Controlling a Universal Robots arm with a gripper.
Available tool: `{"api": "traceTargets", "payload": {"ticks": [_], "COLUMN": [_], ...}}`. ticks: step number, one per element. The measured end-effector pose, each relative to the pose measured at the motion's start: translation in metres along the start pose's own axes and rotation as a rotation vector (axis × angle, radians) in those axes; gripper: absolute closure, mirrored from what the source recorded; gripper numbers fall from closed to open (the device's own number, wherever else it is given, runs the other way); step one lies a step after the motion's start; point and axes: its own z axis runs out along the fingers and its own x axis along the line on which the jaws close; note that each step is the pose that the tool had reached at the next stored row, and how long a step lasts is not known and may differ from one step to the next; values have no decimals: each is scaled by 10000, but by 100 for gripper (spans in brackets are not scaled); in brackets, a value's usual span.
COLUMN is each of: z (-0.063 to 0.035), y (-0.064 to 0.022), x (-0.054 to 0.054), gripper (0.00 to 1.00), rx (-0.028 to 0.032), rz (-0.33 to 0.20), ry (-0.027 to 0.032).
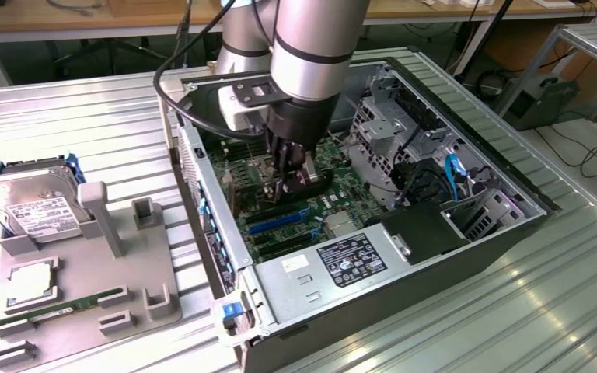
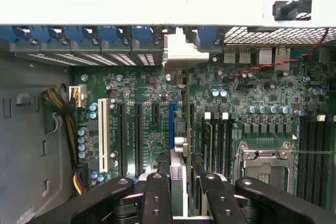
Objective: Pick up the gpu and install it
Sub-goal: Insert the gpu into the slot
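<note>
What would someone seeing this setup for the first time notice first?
Most striking is the open computer case lying on the ribbed metal table, with the robot arm reaching down into it. Its gripper sits low over the green motherboard, holding the gpu edge-on above the expansion slots. On the exterior view's left, a grey parts tray carries a hard drive and a memory stick.

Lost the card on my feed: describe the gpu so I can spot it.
Start at the open computer case on the metal table, where the gripper reaches down over the green motherboard. The gpu is the thin black card held on edge in its grip; the silver hard drive and green memory stick lie outside on the grey tray.
</note>
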Motion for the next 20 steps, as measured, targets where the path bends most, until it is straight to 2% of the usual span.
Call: {"api": "traceTargets", "payload": {"ticks": [4, 9, 20], "z": [19, 41, 133], "y": [12, 22, 57], "x": [9, 14, 17], "gripper": [73, 73, 73], "rx": [-1, -1, -2], "rz": [3, 8, 8], "ry": [111, 193, 205]}}
